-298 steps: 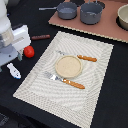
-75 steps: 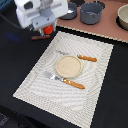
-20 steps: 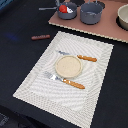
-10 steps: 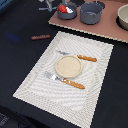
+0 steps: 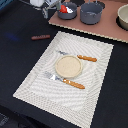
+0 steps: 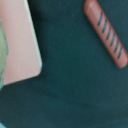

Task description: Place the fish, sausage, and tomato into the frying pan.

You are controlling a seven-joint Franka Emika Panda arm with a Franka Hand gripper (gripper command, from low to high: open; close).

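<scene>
Item: frying pan. Stands on the pinkish board at the far edge of the dark desk, beside the taller grey pot. Its place on the raised board keeps it steady as a drop target.

Item: tomato. Sits inside the frying pan, a red spot against the grey. Something pale lies next to it; I judge it may be the fish, but it is too blurred to be sure.

Item: sausage. Lies flat on the bare desk, well apart from the pan, just off the exterior view's left edge of the striped placemat. My wrist view shows it close, slanted, with dark stripes. By my judgement it is the one piece not yet delivered, and it lies free of neighbours, so an approach across its narrow width looks open.

Item: my gripper. A pale bit of my arm shows at the top of the exterior view near the pan; the fingers are wide open.

Other stock: beige plate centred on the placemat, fork and knife with orange handles on either side, bowl on the board's far corner. None concern the task.
</scene>
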